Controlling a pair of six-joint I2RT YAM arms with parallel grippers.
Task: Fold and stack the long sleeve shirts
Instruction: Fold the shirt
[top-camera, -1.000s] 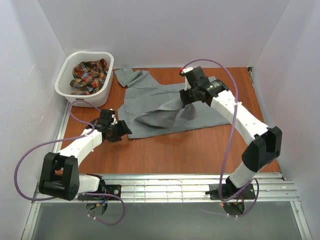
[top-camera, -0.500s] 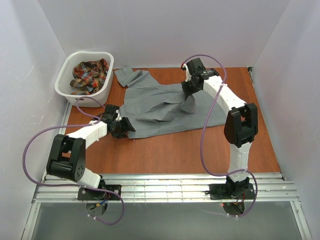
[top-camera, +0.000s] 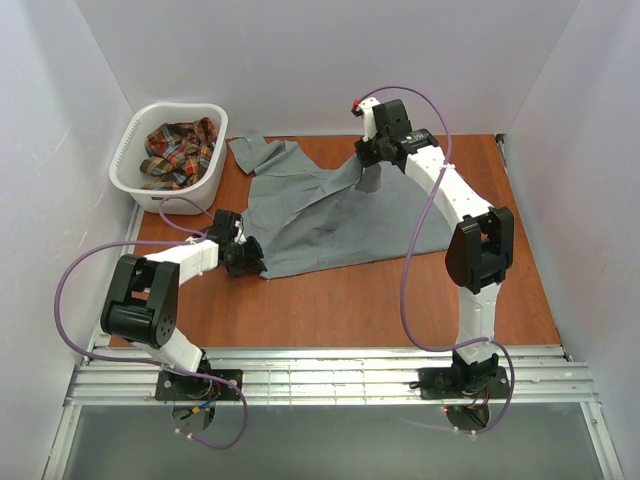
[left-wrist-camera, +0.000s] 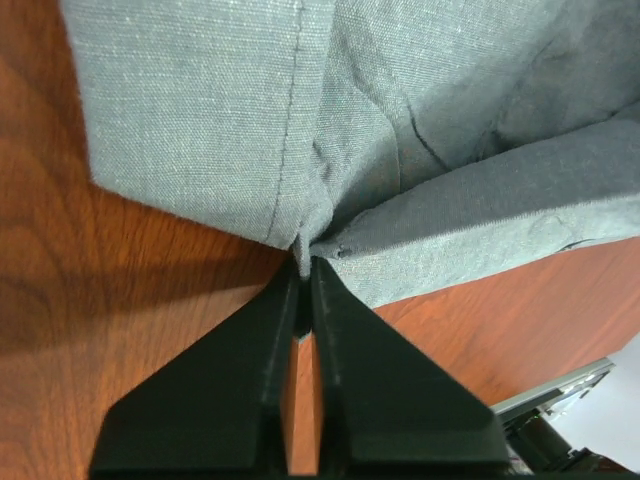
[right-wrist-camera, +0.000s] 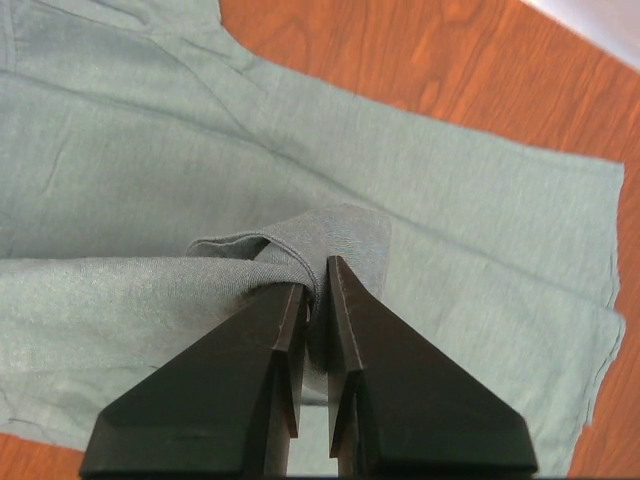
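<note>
The grey shirt (top-camera: 310, 215) runs left-right; far-left end toward basket (top-camera: 170, 204).

L arm bent low at centre-left of frame, L gripper (top-camera: 246, 263) pinched tight on grey shirt (top-camera: 320, 215); R arm stretched to upper centre, R gripper (top-camera: 371, 172) pinched likewise.

High rear view over whole table (top-camera: 400, 300); wrist views close on grey shirt (left-wrist-camera: 200, 100)

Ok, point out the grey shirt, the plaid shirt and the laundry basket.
grey shirt (top-camera: 330, 215), top external view, middle of its spread body.
plaid shirt (top-camera: 178, 150), top external view, bunched cloth inside the basket.
white laundry basket (top-camera: 128, 150), top external view, its left wall.
</note>
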